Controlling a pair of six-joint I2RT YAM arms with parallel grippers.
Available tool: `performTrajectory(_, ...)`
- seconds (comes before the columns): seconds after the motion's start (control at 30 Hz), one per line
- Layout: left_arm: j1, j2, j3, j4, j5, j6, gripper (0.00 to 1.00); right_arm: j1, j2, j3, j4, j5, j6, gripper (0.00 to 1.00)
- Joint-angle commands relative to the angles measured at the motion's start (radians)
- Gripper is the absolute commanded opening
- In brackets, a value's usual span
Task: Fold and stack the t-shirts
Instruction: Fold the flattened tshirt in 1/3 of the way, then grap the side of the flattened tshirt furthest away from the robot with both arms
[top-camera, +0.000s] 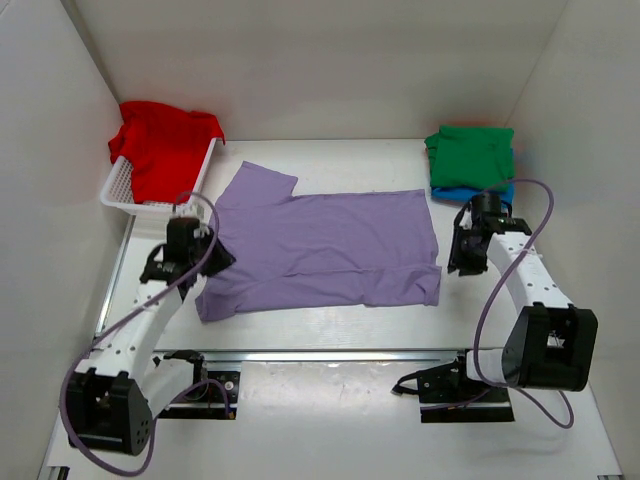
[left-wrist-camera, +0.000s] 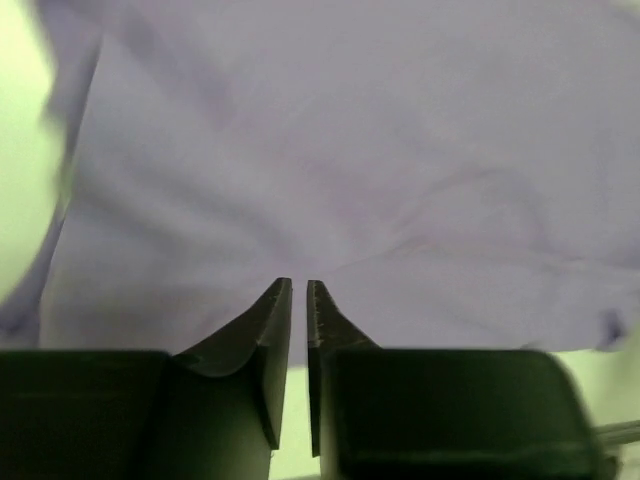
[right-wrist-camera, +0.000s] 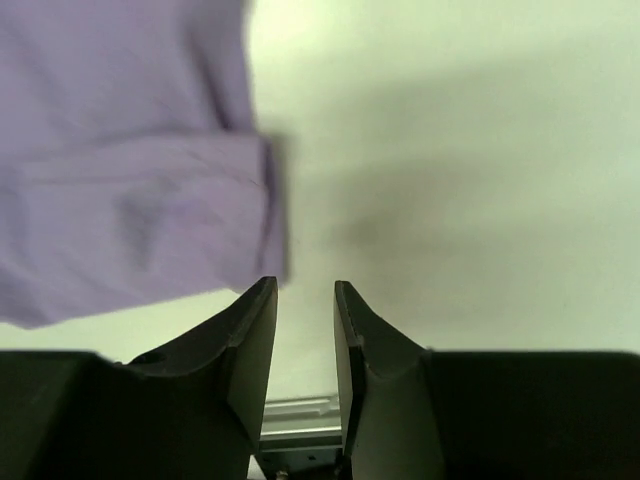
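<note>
we're hovering at the purple shirt's (top-camera: 330, 250) 9 and 3 o'clock, left gripper (left-wrist-camera: 299, 289) fingers nearly pinching together, right gripper (right-wrist-camera: 305, 289) gaping a bit

Bright, even overhead view; wrist views blurred, perhaps motion; soft shadows.

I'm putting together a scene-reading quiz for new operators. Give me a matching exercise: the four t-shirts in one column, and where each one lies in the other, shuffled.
Shirts
1. lavender t-shirt
2. red t-shirt
3. green t-shirt
4. blue t-shirt

Places
A. folded, far right, lying under another shirt
B. draped over the white basket, far left
C. spread flat at mid-table
D. folded, far right, lying on top of another shirt

Pairs: 1-C; 2-B; 3-D; 4-A
</note>
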Motion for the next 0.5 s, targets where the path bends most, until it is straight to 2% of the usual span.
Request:
performTrajectory(0.0, -0.013, 0.091, 0.191, 0.049, 0.052, 0.046, 0.25, 0.042, 0.012, 0.108, 0.048, -0.018, 0.013, 0.27)
performTrajectory(0.1, -0.016, 0.281, 0.313, 0.115, 0.058, 0.092, 0.32, 0.097, 0.077, 0.182, 0.091, -0.035, 0.034, 0.26)
performTrajectory(0.2, -0.013, 0.437, 0.395, 0.254, 0.029, 0.142, 0.36, 0.121, 0.142, 0.240, 0.154, -0.042, 0.036, 0.27)
performTrajectory(0.33, -0.025, 0.652, 0.550, 0.315, -0.088, 0.204, 0.55, 0.128, 0.228, 0.301, 0.237, -0.067, 0.031, 0.28)
performTrajectory(0.4, -0.017, 0.732, 0.618, 0.342, -0.108, 0.221, 0.63, 0.126, 0.283, 0.330, 0.266, -0.068, 0.034, 0.31)
performTrajectory(0.47, 0.001, 0.798, 0.667, 0.377, -0.126, 0.228, 0.67, 0.111, 0.331, 0.369, 0.283, -0.072, 0.028, 0.37)
